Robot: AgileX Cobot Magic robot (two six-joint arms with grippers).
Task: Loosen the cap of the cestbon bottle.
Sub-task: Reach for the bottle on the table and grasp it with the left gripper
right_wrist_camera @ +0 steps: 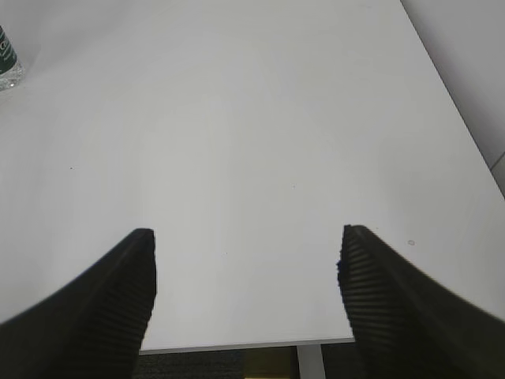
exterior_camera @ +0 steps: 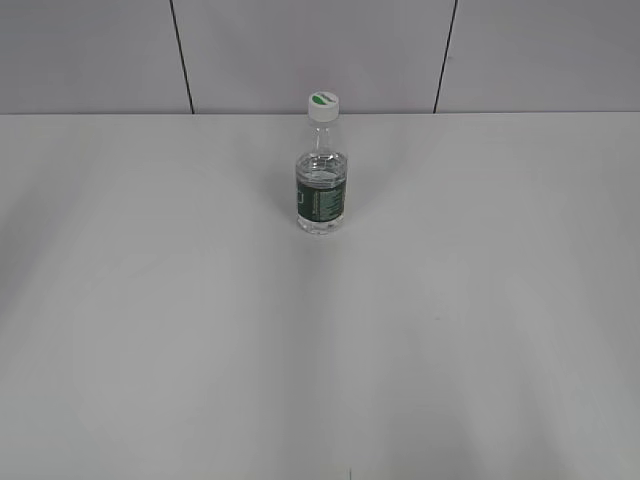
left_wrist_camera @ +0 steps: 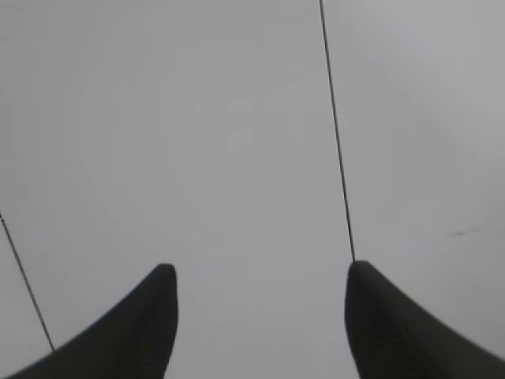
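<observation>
The white matte table top (exterior_camera: 320,350) lies bare on every side of the small clear plastic bottle with the dark green label band (exterior_camera: 321,195), which stands upright toward the far middle, its round white screw cap (exterior_camera: 323,105) on top. Left, right and near approaches are unobstructed. Just behind it rises the grey panelled wall (exterior_camera: 300,55), so the far side probably offers little room.

Clear glossy plastic bottle (exterior_camera: 322,192) on a matt white counter (exterior_camera: 200,330).
Smooth white plastic cap (exterior_camera: 323,105); right claw's (right_wrist_camera: 246,272) black ribbed rubbery pads (right_wrist_camera: 371,292).
</observation>
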